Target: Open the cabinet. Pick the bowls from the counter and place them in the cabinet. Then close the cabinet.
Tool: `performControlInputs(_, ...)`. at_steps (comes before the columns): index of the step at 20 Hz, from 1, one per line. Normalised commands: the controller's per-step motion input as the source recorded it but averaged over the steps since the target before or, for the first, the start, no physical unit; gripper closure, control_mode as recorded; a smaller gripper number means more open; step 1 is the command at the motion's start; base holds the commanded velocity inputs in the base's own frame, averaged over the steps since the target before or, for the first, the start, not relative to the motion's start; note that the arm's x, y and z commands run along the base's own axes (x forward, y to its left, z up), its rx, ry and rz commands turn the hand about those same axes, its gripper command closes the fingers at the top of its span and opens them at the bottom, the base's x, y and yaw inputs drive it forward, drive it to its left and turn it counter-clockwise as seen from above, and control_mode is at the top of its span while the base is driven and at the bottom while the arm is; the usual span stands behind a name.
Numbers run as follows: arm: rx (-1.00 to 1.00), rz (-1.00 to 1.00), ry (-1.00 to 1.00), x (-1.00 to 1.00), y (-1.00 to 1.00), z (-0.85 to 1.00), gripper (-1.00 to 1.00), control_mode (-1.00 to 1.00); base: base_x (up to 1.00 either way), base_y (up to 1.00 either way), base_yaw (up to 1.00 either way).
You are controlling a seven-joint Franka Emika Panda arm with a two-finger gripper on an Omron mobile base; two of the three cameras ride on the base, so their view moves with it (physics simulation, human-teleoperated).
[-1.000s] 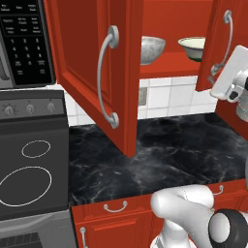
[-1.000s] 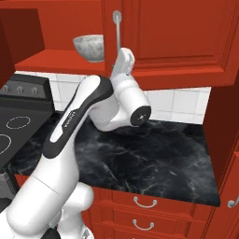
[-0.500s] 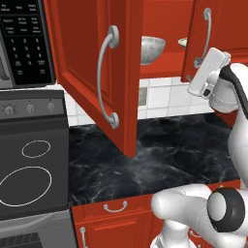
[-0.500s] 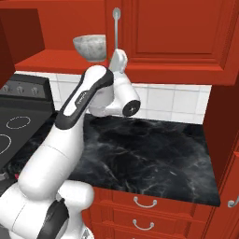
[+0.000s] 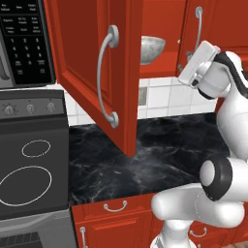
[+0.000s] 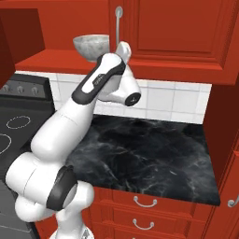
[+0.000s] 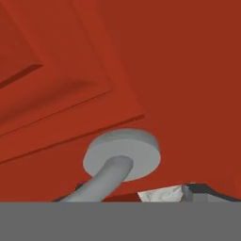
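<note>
The cabinet [image 5: 97, 72] hangs above the counter [image 5: 160, 155]. Its left door stands swung wide open, edge-on over the counter's left part, with its long curved silver handle [image 5: 107, 77] facing the left base camera. The right door [image 6: 177, 32] is nearly shut against the cabinet front. A grey-white stone-look bowl [image 5: 152, 48] sits upright on the cabinet shelf, near the shelf's front edge, in the gap between the two doors; from the right base view the same bowl [image 6: 92, 46] stands at the shelf's edge just left of the right door's handle [image 6: 118, 25]. The second bowl is hidden behind the right door, so I cannot tell where it sits.

The arm reaches up with the gripper [image 5: 186, 72] at the lower end of the right door's handle. In the hand view the handle's round foot [image 7: 122, 153] on the red door panel fills the lower middle, very close. The fingers are hidden there and in both base views, so I cannot tell whether they are spread or pinching the handle
</note>
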Motion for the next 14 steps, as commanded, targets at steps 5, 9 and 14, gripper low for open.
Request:
performControlInputs(5,0.15,0.06,0.22,0.8,-0.17,0.28,-1.0,-1.0,0.0,0.0,0.0)
performControlInputs(9,0.07,0.01,0.11,-0.01,0.0,0.0,-1.0,-1.0,0.0,0.0,0.0)
performControlInputs(14,0.0,0.0,-0.12,-0.88,-0.01,0.0,-1.0,-1.0,0.0,0.0,0.0)
